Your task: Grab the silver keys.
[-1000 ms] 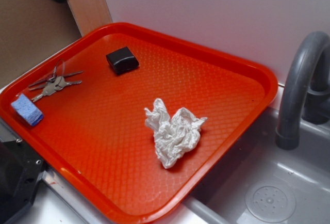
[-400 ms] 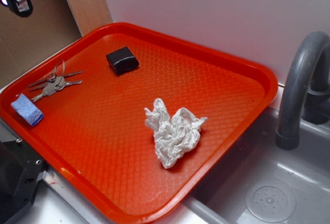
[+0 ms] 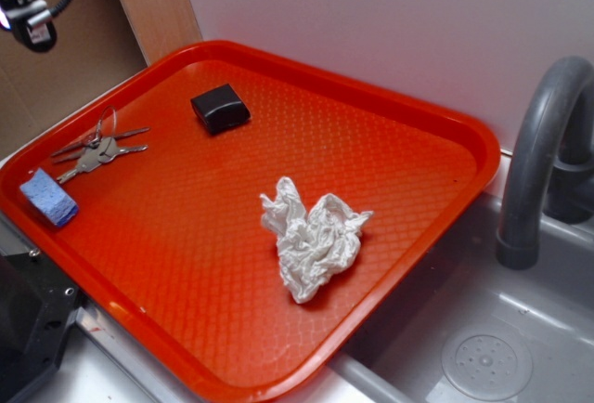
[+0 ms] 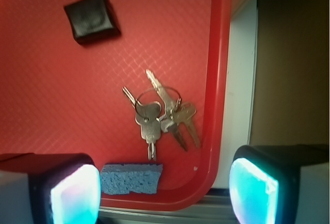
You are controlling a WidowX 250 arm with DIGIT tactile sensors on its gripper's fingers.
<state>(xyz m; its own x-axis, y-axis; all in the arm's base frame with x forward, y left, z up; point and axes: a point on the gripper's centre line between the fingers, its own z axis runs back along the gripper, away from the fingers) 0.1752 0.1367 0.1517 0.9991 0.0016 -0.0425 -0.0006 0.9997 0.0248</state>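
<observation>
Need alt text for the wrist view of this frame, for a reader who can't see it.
Seen from above, the silver keys lie fanned on a wire ring near the red tray's right rim, untouched. A blue sponge sits just below them and a small black block lies at upper left. The gripper hangs above with its jaws wide apart.

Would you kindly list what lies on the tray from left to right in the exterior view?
blue sponge → silver keys → black box → crumpled white tissue
</observation>
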